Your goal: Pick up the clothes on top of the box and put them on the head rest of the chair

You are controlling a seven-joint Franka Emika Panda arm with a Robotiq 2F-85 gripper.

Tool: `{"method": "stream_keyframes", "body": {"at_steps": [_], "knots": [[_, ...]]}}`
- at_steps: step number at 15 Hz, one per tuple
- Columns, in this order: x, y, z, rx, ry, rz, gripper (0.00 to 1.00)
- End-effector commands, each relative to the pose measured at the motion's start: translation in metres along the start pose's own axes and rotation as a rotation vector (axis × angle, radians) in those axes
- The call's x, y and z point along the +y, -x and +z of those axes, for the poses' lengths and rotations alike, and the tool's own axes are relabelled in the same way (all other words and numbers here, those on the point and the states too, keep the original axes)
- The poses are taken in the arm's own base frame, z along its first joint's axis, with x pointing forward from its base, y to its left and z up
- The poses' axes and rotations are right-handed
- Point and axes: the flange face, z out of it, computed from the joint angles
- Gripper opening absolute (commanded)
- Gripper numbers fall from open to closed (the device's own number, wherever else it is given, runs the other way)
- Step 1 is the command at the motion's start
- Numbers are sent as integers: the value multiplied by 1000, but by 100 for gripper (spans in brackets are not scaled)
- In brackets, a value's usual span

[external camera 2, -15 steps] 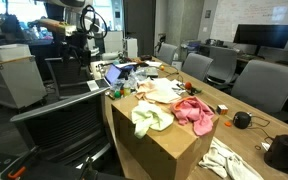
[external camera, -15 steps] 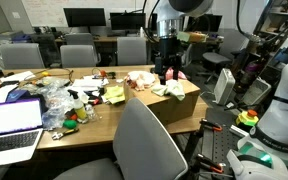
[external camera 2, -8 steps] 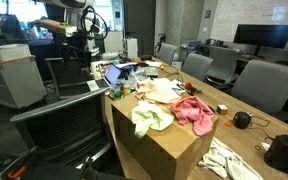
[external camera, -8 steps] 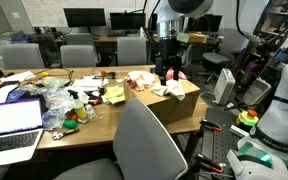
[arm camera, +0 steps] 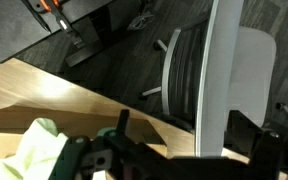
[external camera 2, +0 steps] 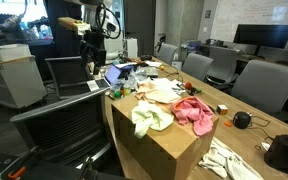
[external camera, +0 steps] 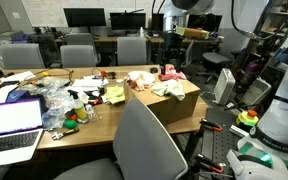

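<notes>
The brown cardboard box stands at the table's end. On its top lie the clothes: a pale yellow-green one and a pink one. A white piece with orange-red marks lies on the box top too. My gripper hangs open and empty beside the box, clear of the clothes. The big grey chair shows its rounded head rest close to the box.
The table carries a laptop, plastic bags and small clutter. Other grey chairs stand along the far side. A black round thing and a dark cup sit near the box. A chair base shows on the floor.
My gripper has moved a little sideways, still open and empty. The clothes have not moved.
</notes>
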Motion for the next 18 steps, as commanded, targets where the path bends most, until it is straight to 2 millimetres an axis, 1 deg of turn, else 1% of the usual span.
{"method": "stream_keyframes", "body": {"at_steps": [1, 3, 6, 10, 12, 15, 18], "knots": [[25, -25, -13, 50, -73, 149, 100], [41, -37, -14, 93, -105, 247, 100], [59, -57, -10, 171, -124, 388, 100], [76, -80, 1, 275, -139, 574, 100], [83, -91, 8, 330, -118, 650, 100], [93, -100, 20, 368, -45, 741, 100], [97, -101, 35, 330, 36, 792, 100]]}}
